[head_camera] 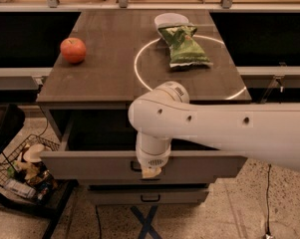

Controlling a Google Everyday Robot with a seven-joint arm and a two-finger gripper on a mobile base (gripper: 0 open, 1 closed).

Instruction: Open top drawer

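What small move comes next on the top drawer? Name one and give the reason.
Probably a short, straight pull toward the camera. The gripper sits at the black handle of the top drawer, which stands only partly out from under the wooden top, its dark inside showing. A level pull should widen the opening without jamming.

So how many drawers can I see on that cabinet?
3: the top drawer, pulled out with the gripper at its front, and two lower drawers, shut, beneath it. Others may be hidden.
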